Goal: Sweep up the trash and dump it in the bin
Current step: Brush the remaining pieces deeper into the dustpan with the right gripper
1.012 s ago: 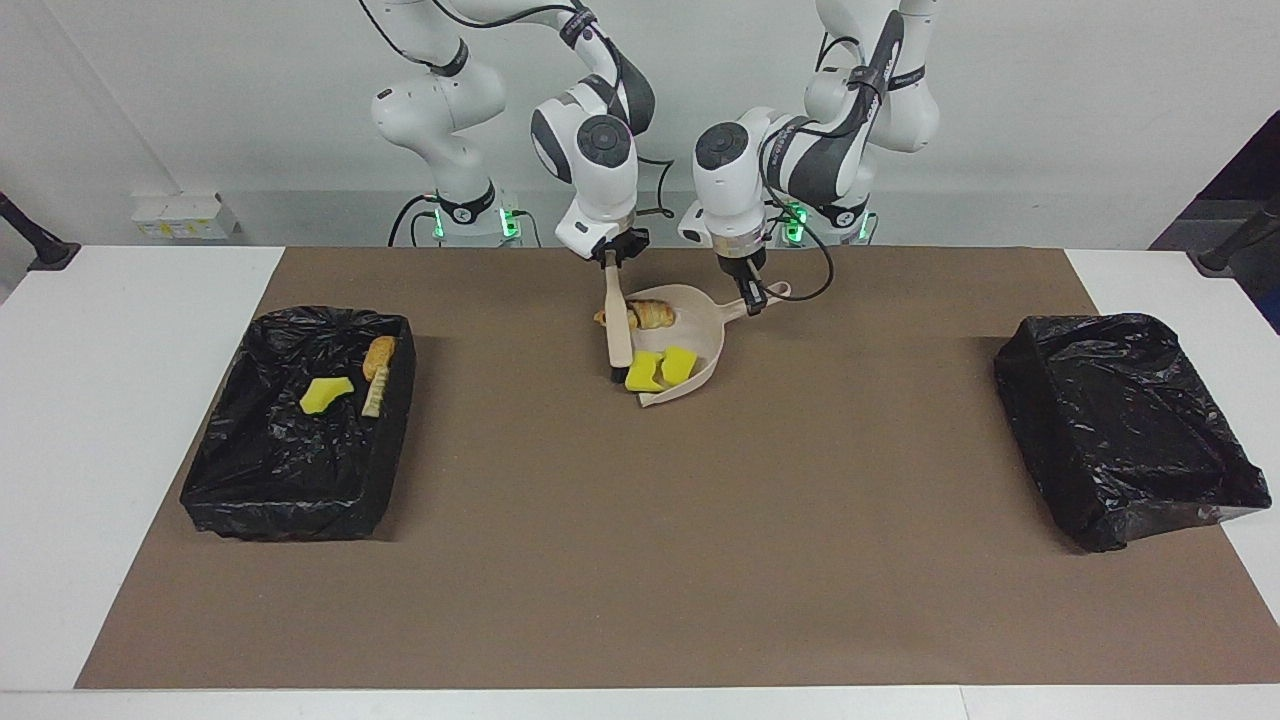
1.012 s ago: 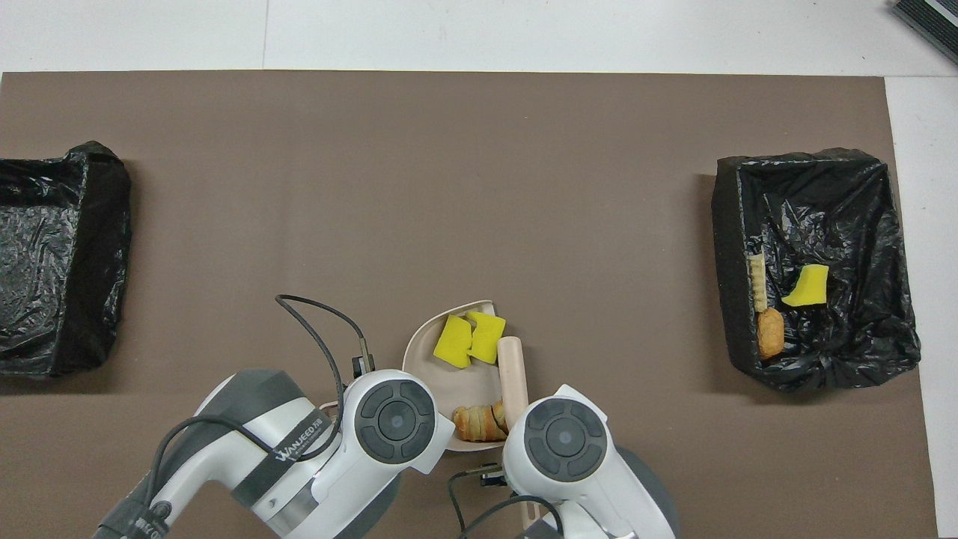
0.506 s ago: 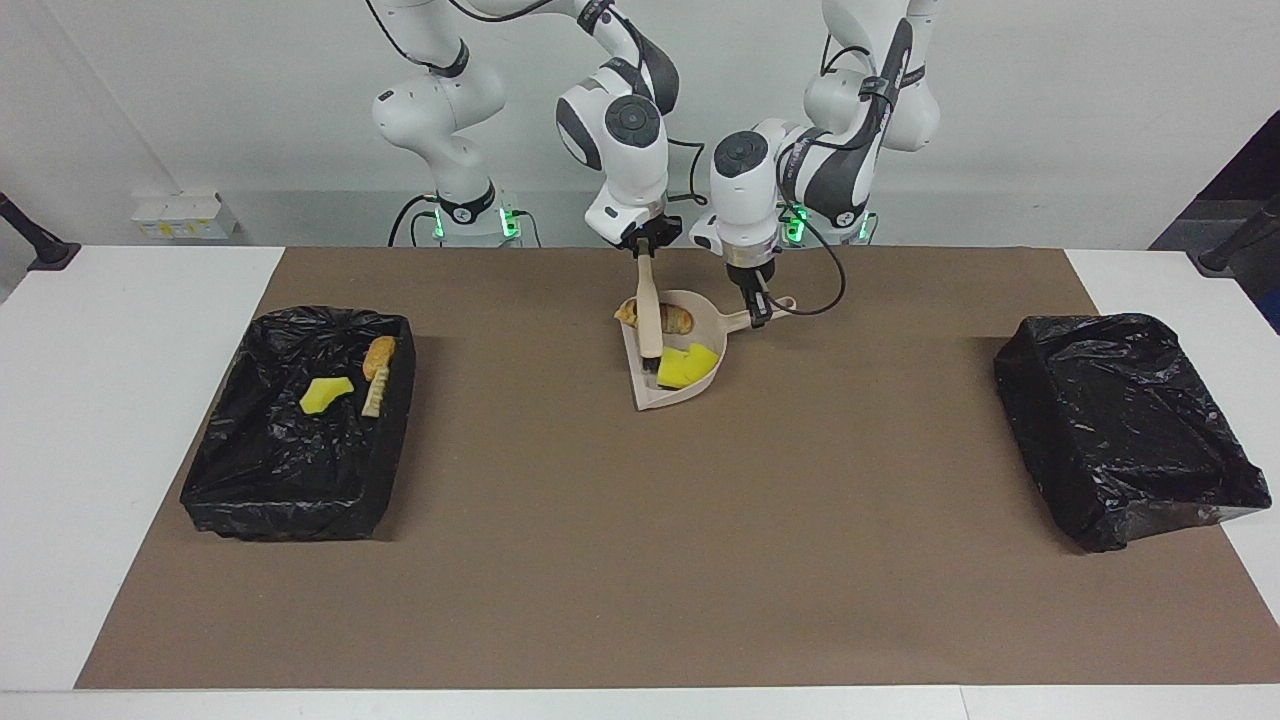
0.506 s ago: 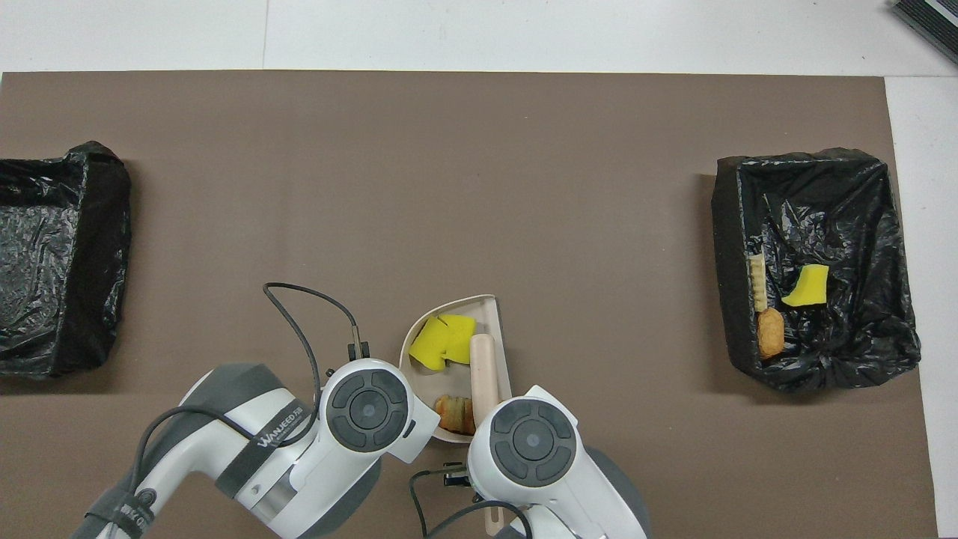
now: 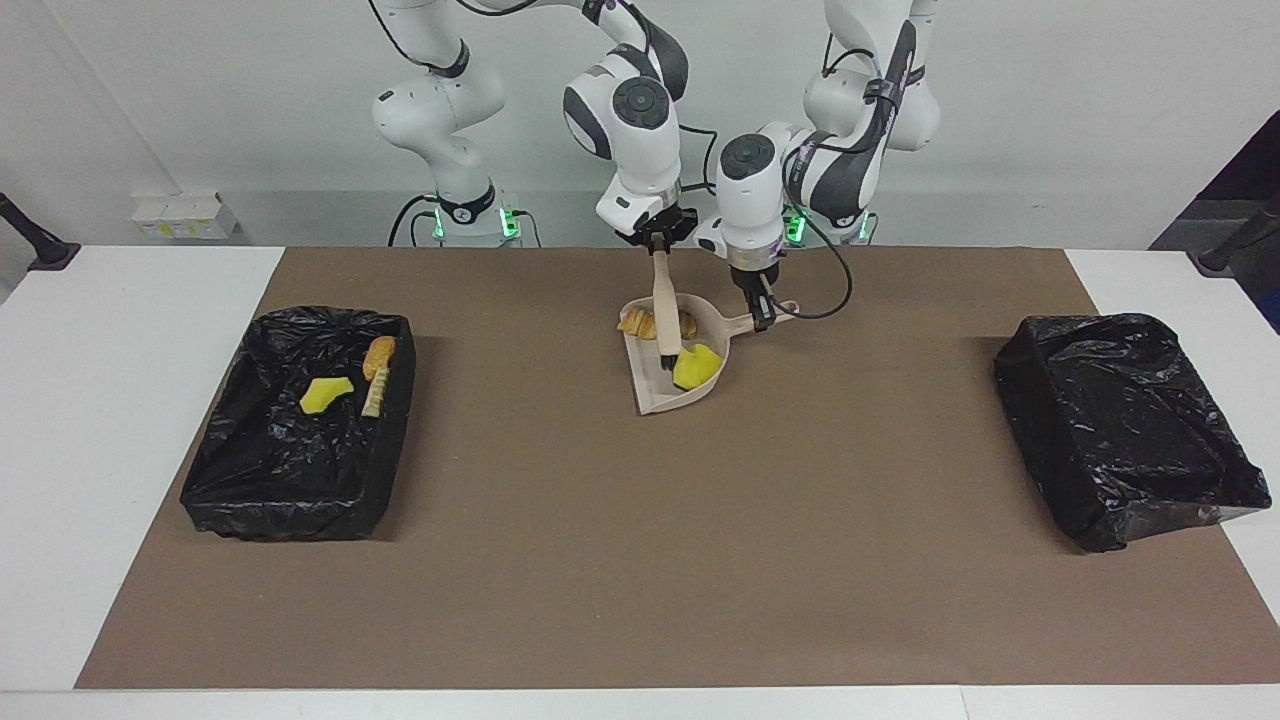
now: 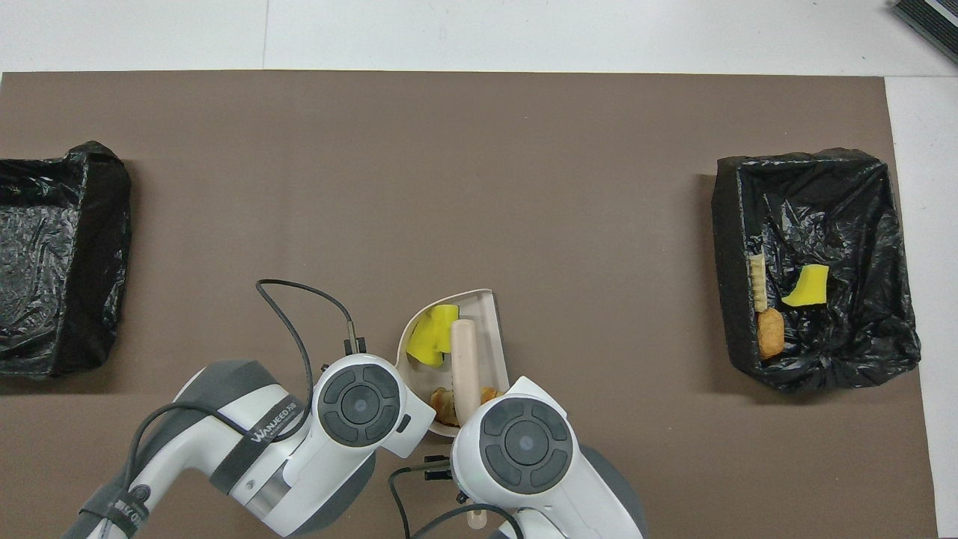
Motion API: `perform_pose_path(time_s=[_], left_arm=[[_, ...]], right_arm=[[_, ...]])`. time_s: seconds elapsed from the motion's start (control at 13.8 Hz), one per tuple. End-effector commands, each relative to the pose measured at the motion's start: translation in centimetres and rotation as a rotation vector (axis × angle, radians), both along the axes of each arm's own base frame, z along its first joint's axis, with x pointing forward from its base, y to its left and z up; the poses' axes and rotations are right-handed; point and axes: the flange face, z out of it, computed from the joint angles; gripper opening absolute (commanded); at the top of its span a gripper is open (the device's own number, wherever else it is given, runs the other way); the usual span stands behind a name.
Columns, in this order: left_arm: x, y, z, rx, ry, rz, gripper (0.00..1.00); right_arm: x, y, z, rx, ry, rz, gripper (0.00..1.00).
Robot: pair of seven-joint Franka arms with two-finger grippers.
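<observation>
Trash lies in the dustpan, which your left gripper clamps by its handle; your right gripper grips the brush. Tilt the pan too early, and scraps may spill before the bin.

Yellow sponge scraps and a golden-brown bread chunk lie in the dustpan; three more scraps lie in the bin at the right arm's end.

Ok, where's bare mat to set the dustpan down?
Bare mat lies between the dustpan and each black bin, and farther from the robots than the dustpan. It is crowded near the robots, where the right pincer holds the brush and the left pincer the dustpan handle.
</observation>
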Motion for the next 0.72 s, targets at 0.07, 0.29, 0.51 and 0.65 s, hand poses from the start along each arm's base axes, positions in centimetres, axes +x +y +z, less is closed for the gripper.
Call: perform_pose_path(time_s=[0.07, 0.29, 0.51, 0.65], left_arm=[[0.8, 0.9, -0.8, -0.026, -0.012, 0.009, 0.0], [1.4, 0.8, -0.6, -0.037, -0.022, 0.012, 0.0], [2.2, 1.2, -0.6, -0.06, -0.045, 0.021, 0.0], [2.6, 1.7, -0.8, -0.062, -0.045, 0.022, 0.0]], right_arm=[[0.9, 0.5, 0.9, 0.008, 0.005, -0.026, 0.0], [1.1, -0.9, 2.1, -0.023, 0.02, -0.016, 0.0], [1.7, -2.0, 2.3, -0.04, 0.022, -0.02, 0.0], [3.3, -2.7, 3.4, -0.037, -0.003, -0.036, 0.0]])
